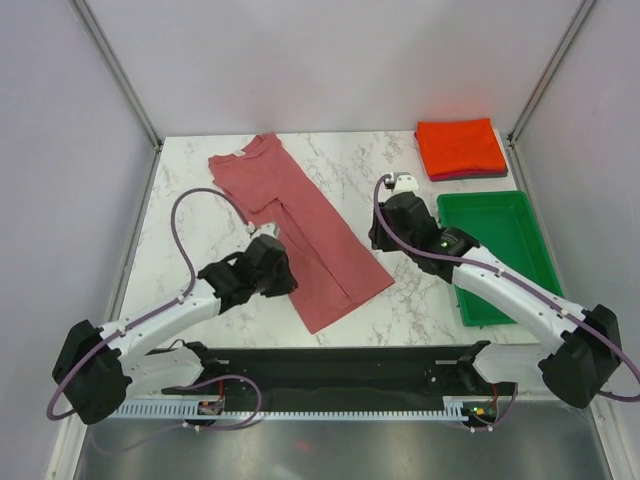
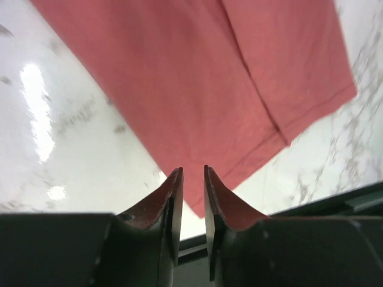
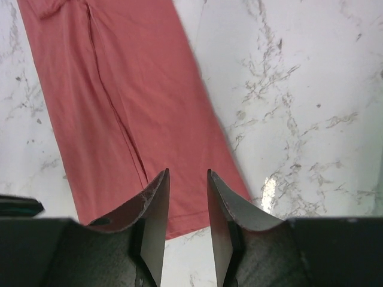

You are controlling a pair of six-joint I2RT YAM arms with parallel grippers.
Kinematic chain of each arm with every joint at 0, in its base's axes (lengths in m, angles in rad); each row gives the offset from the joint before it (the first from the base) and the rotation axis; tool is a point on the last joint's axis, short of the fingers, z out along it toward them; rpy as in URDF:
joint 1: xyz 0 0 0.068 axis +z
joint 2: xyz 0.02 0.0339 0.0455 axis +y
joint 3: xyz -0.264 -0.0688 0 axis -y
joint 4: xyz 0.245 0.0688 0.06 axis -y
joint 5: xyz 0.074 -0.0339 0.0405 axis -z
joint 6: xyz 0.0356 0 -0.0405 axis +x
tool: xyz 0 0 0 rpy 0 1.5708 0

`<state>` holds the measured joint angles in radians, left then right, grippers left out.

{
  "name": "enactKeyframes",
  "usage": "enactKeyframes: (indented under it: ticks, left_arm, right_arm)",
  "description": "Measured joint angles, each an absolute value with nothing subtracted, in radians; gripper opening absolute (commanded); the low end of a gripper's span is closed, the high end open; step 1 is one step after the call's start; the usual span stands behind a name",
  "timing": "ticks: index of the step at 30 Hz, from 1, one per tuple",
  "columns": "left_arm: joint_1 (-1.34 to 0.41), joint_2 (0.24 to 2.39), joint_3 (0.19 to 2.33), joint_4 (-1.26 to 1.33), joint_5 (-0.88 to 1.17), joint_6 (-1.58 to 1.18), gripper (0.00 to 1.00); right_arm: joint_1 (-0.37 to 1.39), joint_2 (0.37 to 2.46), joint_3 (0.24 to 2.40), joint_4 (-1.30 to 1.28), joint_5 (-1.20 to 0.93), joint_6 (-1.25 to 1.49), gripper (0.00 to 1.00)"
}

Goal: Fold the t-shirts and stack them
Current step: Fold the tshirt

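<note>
The dusty rose-red t-shirt (image 1: 300,225) lies folded lengthwise into a long strip, running diagonally from back left to front centre of the marble table. It also shows in the left wrist view (image 2: 197,78) and the right wrist view (image 3: 119,89). My left gripper (image 1: 280,270) (image 2: 192,170) hovers over the strip's left edge near the hem, jaws narrowly apart and empty. My right gripper (image 1: 385,235) (image 3: 188,173) hangs beside the strip's right edge, jaws slightly apart and empty. The folded orange-red t-shirt (image 1: 460,145) sits on the dark maroon one (image 1: 480,175) at the back right.
A green plastic tray (image 1: 495,240) stands at the right edge, under my right arm. Bare marble (image 1: 200,180) lies left of the shirt. Side walls enclose the table, and a black rail runs along the near edge (image 1: 330,365).
</note>
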<state>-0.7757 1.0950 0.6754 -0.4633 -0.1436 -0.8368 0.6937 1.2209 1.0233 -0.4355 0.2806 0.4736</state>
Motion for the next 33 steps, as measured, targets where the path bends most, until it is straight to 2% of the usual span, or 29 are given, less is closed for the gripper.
enactKeyframes:
  ticks: [5, 6, 11, 18, 23, 33]
  left_arm:
    - [-0.539, 1.210, 0.853, -0.490, -0.128, -0.746, 0.20]
    - [-0.487, 1.250, 0.894, -0.488, -0.128, -0.727, 0.16]
    - [-0.306, 1.486, 1.134, -0.504, -0.136, -0.648, 0.09]
    - [-0.234, 1.894, 1.498, -0.498, -0.155, -0.576, 0.06]
    - [-0.181, 2.164, 1.721, -0.496, -0.138, -0.545, 0.06]
    - [-0.143, 2.382, 1.988, -0.517, -0.055, -0.513, 0.07]
  right_arm:
    - [0.686, 1.309, 1.003, -0.418, 0.224, 0.457, 0.39]
    - [0.685, 1.313, 0.991, -0.418, 0.218, 0.455, 0.39]
    - [0.682, 1.309, 0.950, -0.400, 0.217, 0.455, 0.38]
    - [0.680, 1.316, 0.942, -0.347, 0.213, 0.445, 0.39]
    - [0.680, 1.418, 0.973, -0.301, 0.153, 0.397, 0.40]
    - [0.678, 1.808, 1.243, -0.201, 0.065, 0.349, 0.36]
